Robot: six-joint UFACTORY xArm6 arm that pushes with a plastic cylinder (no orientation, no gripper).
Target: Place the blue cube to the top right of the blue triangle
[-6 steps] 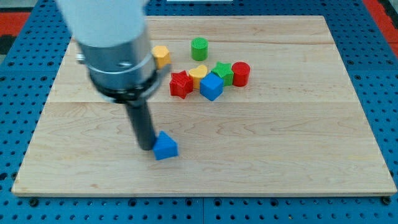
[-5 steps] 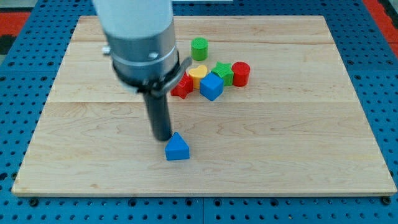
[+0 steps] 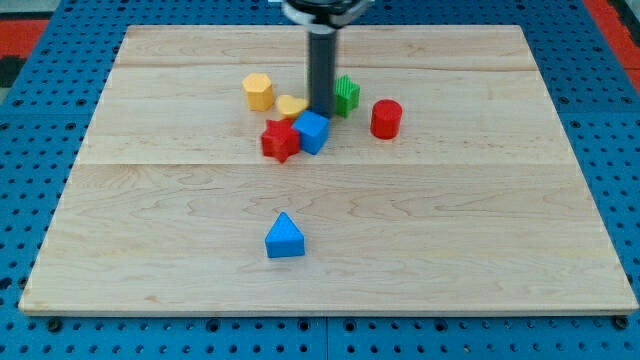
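Observation:
The blue cube (image 3: 313, 132) sits near the board's middle top, touching the red star block (image 3: 280, 140) on its left. My tip (image 3: 322, 112) is right behind the blue cube, at its top edge. The blue triangle (image 3: 285, 236) lies alone lower down, well below the cube and slightly left of it.
A yellow hexagon block (image 3: 258, 91) is at upper left of the cluster. A yellow block (image 3: 292, 106) sits just left of the rod. A green block (image 3: 346, 95) is partly hidden behind the rod. A red cylinder (image 3: 386, 118) stands to the right. The wooden board (image 3: 480, 230) lies on a blue pegboard.
The rod moved from beside the blue triangle up to the cluster. The blue cube, red star and yellow block shifted left; the green cylinder is hidden or moved.

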